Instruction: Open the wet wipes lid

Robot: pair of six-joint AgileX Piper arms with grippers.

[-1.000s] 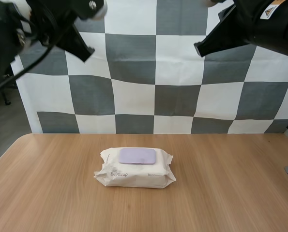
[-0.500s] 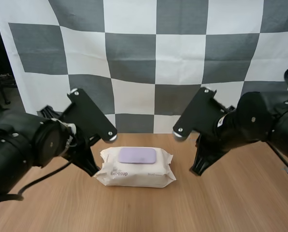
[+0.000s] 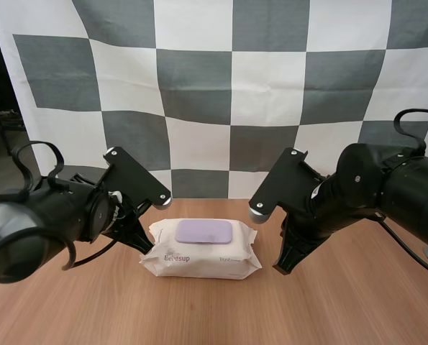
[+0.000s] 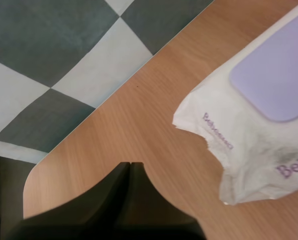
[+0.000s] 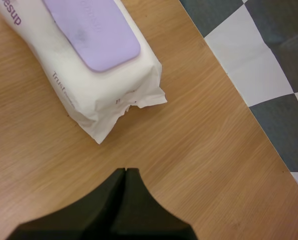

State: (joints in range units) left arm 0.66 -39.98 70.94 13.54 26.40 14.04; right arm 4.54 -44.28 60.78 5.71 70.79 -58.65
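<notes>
In the middle of the wooden worktop (image 3: 357,309) lies the pack of wet wipes (image 3: 199,257), flat on its back. Its long axis runs from left to right across the high view, one crimped end towards each arm. The printed long side faces the near edge of the worktop. The pale purple lid (image 3: 203,231) sits on the upper face and points straight up. It lies flat against the pack, closed, with its own long side running the same way as the pack.

The pack lies between the two grippers. The left gripper (image 3: 144,244) hangs over the worktop just beside the pack's left end. In the left wrist view its fingers (image 4: 119,192) lie together as one dark wedge with nothing between them, and a strip of bare wood separates the tip from the pack's crimped corner.

The right gripper (image 3: 281,266) is low over the worktop near the pack's right end, a little further off than the left one is from its end. In the right wrist view its fingers (image 5: 116,197) are likewise pressed together on nothing, with bare wood between the tip and the pack.
</notes>
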